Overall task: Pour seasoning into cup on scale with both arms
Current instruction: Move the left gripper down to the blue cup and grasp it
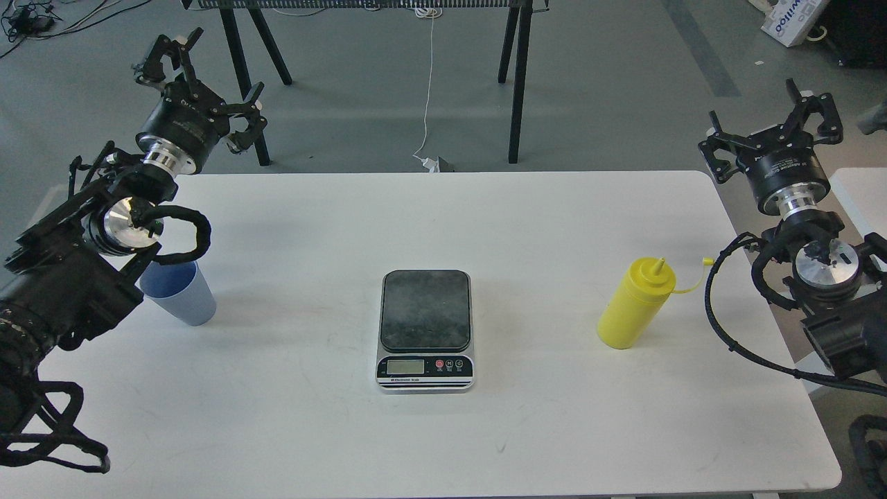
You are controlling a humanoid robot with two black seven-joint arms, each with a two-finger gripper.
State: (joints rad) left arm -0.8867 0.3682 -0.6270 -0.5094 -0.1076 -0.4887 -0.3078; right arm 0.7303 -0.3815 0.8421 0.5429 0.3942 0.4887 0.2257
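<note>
The scale [425,330] lies flat at the table's middle, its dark plate bare. The light blue cup [178,292] stands upright on the left, partly hidden behind my left arm. The yellow seasoning bottle [635,303] stands upright on the right, its tethered cap hanging open beside the nozzle. My left gripper [202,86] is raised past the table's far left corner, open and holding nothing. My right gripper [773,132] is raised off the table's right edge, also open with nothing in it. Both are well away from the objects.
The white table [429,443] has its far edge near the top third of the view. Black stand legs [514,76] and a white cable [428,90] are on the floor behind. A second white surface [863,194] shows at the right.
</note>
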